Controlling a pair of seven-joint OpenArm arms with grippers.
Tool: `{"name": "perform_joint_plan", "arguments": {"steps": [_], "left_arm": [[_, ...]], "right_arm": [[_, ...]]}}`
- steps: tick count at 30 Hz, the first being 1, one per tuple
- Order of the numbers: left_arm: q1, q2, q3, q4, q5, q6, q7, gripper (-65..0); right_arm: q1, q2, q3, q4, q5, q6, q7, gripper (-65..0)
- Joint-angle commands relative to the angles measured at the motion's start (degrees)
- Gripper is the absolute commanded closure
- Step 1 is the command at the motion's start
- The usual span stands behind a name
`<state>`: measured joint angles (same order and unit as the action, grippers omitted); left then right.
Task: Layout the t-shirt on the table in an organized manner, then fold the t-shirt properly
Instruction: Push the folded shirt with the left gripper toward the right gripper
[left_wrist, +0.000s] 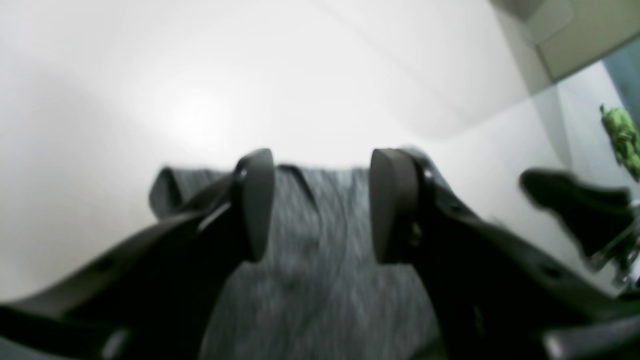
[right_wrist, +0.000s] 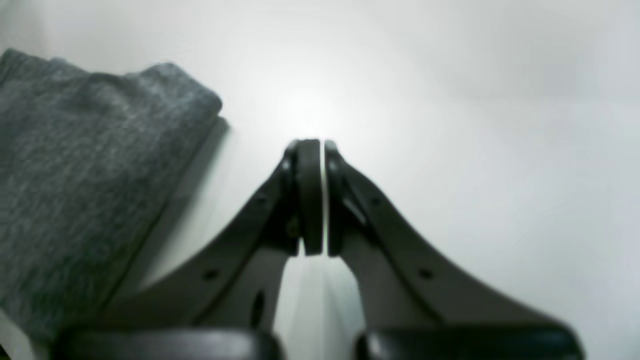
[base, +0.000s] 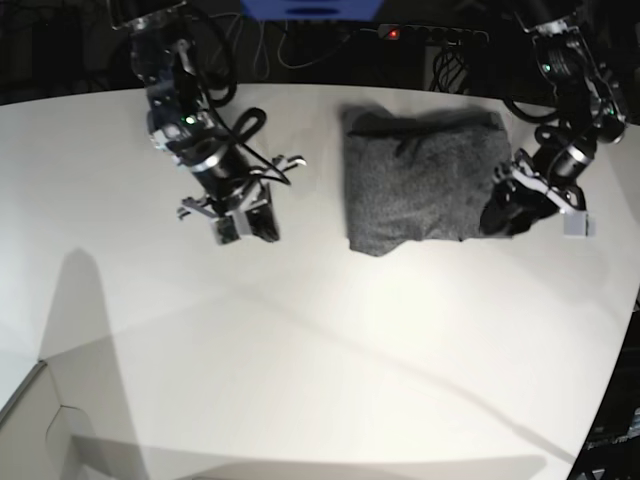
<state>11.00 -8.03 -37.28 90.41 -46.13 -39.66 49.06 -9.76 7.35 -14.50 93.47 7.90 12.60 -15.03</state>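
Altogether 1 t-shirt; 2 claws

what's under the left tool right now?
Folded grey t-shirt lies under the open left tool, on the white table. The table beneath the cloth is hidden.

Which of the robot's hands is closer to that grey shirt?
The left hand: it is at the t-shirt's edge, open over the fabric. The right hand hangs shut above the bare table, off to the shirt's other side.
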Motion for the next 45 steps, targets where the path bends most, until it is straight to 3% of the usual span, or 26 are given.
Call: {"name": "perform_joint_plan", "arguments": {"steps": [1,5,10,20,23,30,37,38,45], "left_arm": [[1.08,-0.89,-0.39,0.45,-0.86,-0.34,-1.1,-33.3],[4.95,-2.03,-0.48,0.36,-0.77,-0.34,-1.72,-49.1],[4.34,-2.47,-0.57,-2.72,0.37,-0.34,-1.72,-64.9],[-1.38,0.25,0.31,-11.33,5.73,-0.34,-1.1,-65.0],[-1.2,1.04,3.39,-11.16,7.32,-0.34,-1.1,-65.0],[-1.03,1.4,6.38,-11.69,10.13,-0.34,-1.1,-65.0],[-0.85,-0.36,13.94,-11.69,10.13,-0.34,-1.45,-65.0],[-1.03,-0.45,14.64,-11.69,10.22,-0.34,-1.54,-63.5],[-3.31,-0.45,15.08,-16.78,10.22,-0.34,-1.63,-20.6]], "right_arm": [[-0.39,0.6,0.04,1.61,0.49,1.07,1.09,0.0],[-3.03,1.57,2.68,3.54,0.49,5.29,1.09,0.0],[-5.85,1.66,4.26,5.12,0.49,5.38,1.0,0.0],[-11.21,1.66,9.1,8.81,0.49,5.38,1.09,0.0],[-12.09,1.66,10.33,9.78,0.49,5.38,1.09,0.0],[-13.76,1.66,11.38,12.33,0.49,5.38,1.09,0.0],[-14.46,0.34,13.75,12.59,0.49,5.38,1.18,0.0],[-14.55,0.34,14.37,12.59,0.49,5.38,1.18,0.0],[-15.6,0.34,18.85,13.83,0.49,5.38,1.44,0.0]]}}
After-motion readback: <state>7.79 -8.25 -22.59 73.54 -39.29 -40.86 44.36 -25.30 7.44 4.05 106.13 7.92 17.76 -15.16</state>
